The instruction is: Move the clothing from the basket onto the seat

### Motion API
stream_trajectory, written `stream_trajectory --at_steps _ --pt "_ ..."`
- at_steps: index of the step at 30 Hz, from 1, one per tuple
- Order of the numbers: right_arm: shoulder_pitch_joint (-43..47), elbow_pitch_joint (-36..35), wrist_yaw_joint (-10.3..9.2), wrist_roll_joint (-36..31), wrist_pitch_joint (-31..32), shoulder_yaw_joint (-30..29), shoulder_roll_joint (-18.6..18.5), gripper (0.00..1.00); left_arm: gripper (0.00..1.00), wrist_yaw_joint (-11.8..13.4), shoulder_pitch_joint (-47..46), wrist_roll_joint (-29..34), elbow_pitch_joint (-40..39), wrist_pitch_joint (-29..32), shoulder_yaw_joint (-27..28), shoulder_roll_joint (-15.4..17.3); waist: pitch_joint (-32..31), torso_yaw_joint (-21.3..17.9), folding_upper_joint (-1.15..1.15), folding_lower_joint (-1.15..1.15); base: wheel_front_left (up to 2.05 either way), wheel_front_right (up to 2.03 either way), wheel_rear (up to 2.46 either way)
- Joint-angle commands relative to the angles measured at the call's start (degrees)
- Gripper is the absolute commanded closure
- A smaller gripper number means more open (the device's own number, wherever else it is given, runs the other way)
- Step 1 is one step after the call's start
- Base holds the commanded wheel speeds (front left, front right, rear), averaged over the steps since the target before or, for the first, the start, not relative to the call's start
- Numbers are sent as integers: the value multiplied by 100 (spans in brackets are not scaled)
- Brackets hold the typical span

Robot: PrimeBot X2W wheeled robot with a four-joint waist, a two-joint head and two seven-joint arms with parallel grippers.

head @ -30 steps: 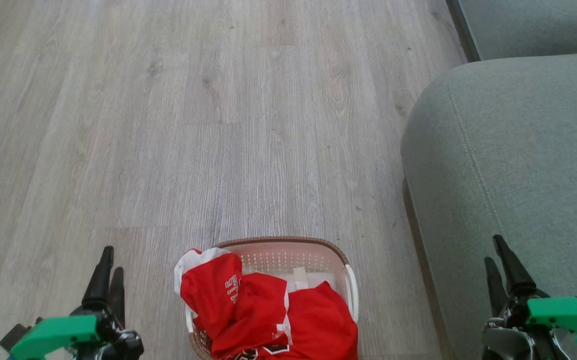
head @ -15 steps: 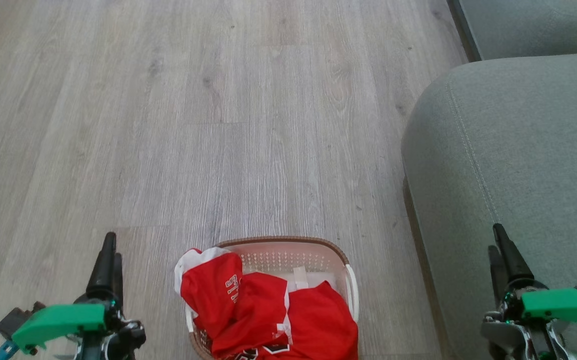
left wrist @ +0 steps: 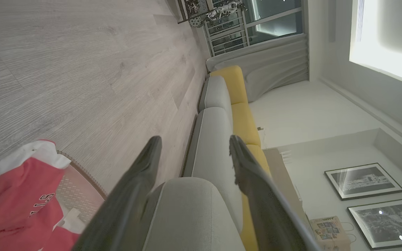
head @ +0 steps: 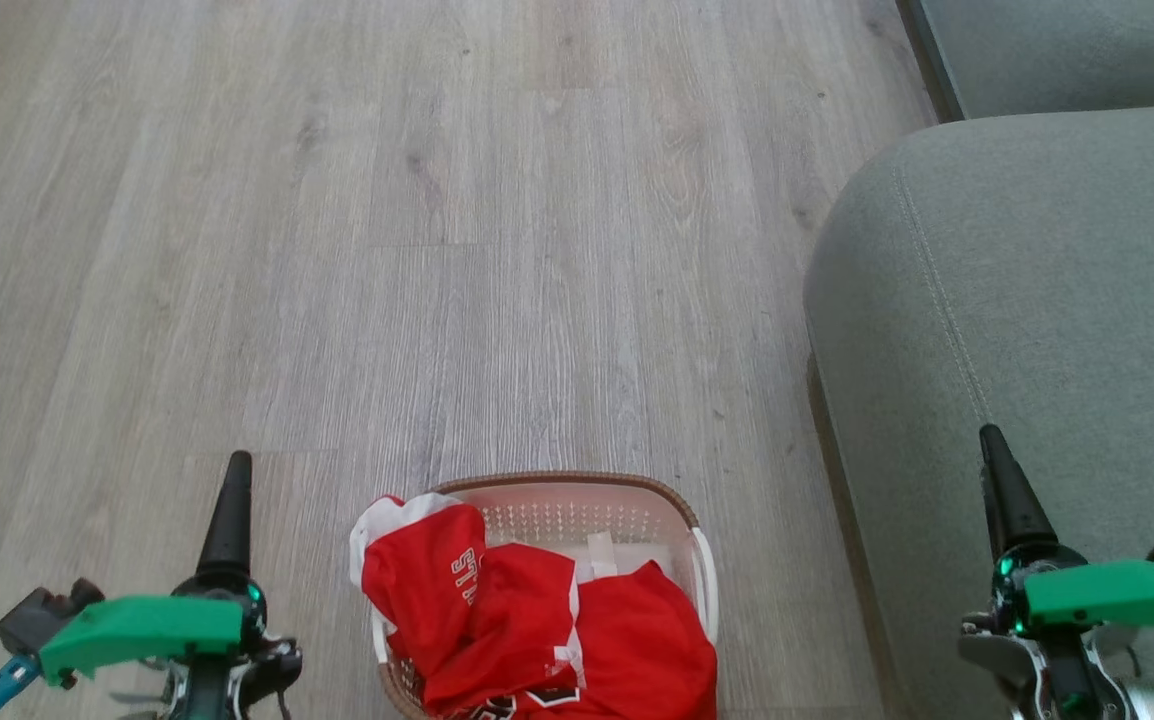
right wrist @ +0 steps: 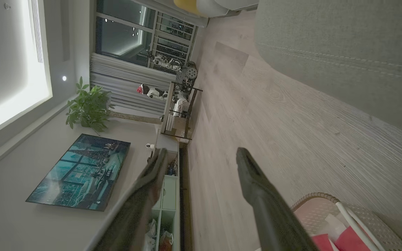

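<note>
- The red shirt has white letters, too folded to read.
- It lies in the basket on the floor.
- The left fingers point forward beside the basket, open and empty.
- The right fingers point forward over the seat, open too.

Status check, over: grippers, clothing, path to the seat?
Left gripper open, empty. Right gripper open, empty. Clothing in basket, spilling over its rim. Bare floor between basket and seat.
</note>
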Motion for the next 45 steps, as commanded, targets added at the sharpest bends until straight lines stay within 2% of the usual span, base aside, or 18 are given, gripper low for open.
stream_trajectory --at_steps 1,24,45 --pt "-217 -270 0 -182 -76 69 -136 0 0 -6 -333 215 -252 -65 19 65 0 1 0 0 0 0 0" --pt "-203 -522 0 -1862 -466 321 -315 0 0 47 -438 2168 -492 -450 -187 74 24 18 0 0 0 0 0" --pt "-241 -670 -1 -3769 -823 448 -389 0 0 139 -529 4298 -704 -802 -425 148 72 36 0 0 0 0 0"
